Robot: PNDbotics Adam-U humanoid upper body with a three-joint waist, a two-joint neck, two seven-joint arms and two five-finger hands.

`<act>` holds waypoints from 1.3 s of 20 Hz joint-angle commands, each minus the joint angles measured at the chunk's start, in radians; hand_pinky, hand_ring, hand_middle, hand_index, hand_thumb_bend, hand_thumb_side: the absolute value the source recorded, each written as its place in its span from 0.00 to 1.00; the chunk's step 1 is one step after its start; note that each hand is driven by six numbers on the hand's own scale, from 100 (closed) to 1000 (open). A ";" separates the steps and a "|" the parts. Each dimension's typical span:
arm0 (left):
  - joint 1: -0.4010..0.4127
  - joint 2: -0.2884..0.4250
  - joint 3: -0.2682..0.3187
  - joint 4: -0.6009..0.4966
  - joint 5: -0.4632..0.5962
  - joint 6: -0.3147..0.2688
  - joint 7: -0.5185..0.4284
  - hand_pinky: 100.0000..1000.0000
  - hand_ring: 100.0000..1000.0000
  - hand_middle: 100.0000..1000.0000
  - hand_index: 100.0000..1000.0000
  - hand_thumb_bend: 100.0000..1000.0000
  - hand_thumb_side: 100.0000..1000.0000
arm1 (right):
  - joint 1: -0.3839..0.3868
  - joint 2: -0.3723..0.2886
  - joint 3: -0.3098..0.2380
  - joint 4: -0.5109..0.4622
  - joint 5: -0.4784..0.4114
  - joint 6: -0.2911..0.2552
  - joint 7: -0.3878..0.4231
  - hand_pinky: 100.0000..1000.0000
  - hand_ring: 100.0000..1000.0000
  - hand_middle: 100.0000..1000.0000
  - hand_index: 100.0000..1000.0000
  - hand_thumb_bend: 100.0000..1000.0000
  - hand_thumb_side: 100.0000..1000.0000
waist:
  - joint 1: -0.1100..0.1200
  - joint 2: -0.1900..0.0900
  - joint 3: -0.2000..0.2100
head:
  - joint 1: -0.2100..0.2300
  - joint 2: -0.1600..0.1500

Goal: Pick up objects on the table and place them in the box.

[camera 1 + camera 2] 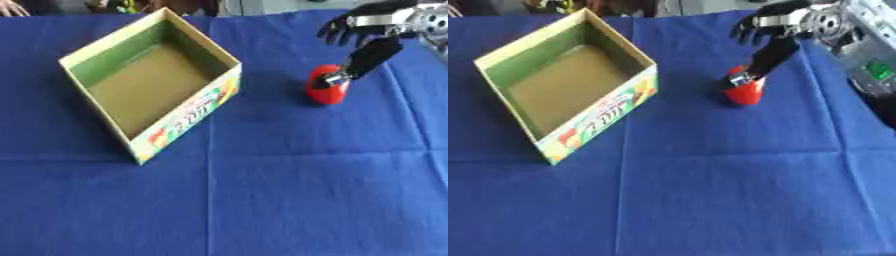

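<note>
Bench (262,200): blue cloth, creased.
Box (188,115): open, on the bench's left side.
Red object (325,90): on the cloth, right of the box.
Right robot hand (372,35): fingers spread, thumb above the red object, not closed round it.

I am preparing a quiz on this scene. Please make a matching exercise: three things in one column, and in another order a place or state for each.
Things:
1. box
2. red object
3. right hand

Places or states:
a. on the cloth, a thumb tip above it
b. comes in from the upper right, fingers spread
c. left side, nothing inside

Pairs: 1-c, 2-a, 3-b
</note>
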 commanded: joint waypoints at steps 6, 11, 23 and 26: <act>-0.014 0.012 -0.003 -0.019 0.004 -0.002 -0.001 0.57 0.82 0.78 0.81 0.00 1.00 | 0.005 -0.004 0.025 0.042 0.035 0.054 0.060 0.76 0.83 0.82 0.95 0.48 0.50 | -0.001 -0.015 0.002 | -0.008 -0.011; -0.013 0.010 -0.004 -0.019 0.005 -0.002 -0.004 0.57 0.82 0.78 0.80 0.00 1.00 | 0.008 0.000 0.028 0.076 0.082 0.035 0.060 0.76 0.84 0.82 0.95 0.46 0.51 | 0.000 -0.014 0.000 | -0.011 -0.016; -0.012 0.007 -0.005 -0.019 0.007 -0.003 -0.006 0.57 0.81 0.77 0.80 0.00 1.00 | 0.007 0.011 0.023 0.113 0.115 0.014 0.060 0.81 0.89 0.85 0.95 0.43 0.52 | 0.004 -0.005 -0.001 | -0.020 -0.019; -0.014 0.006 -0.007 -0.019 0.008 -0.003 -0.009 0.57 0.81 0.77 0.80 0.00 1.00 | 0.012 0.013 0.028 0.136 0.126 0.007 0.060 0.79 0.88 0.84 0.95 0.41 0.50 | 0.005 -0.002 -0.001 | -0.023 -0.021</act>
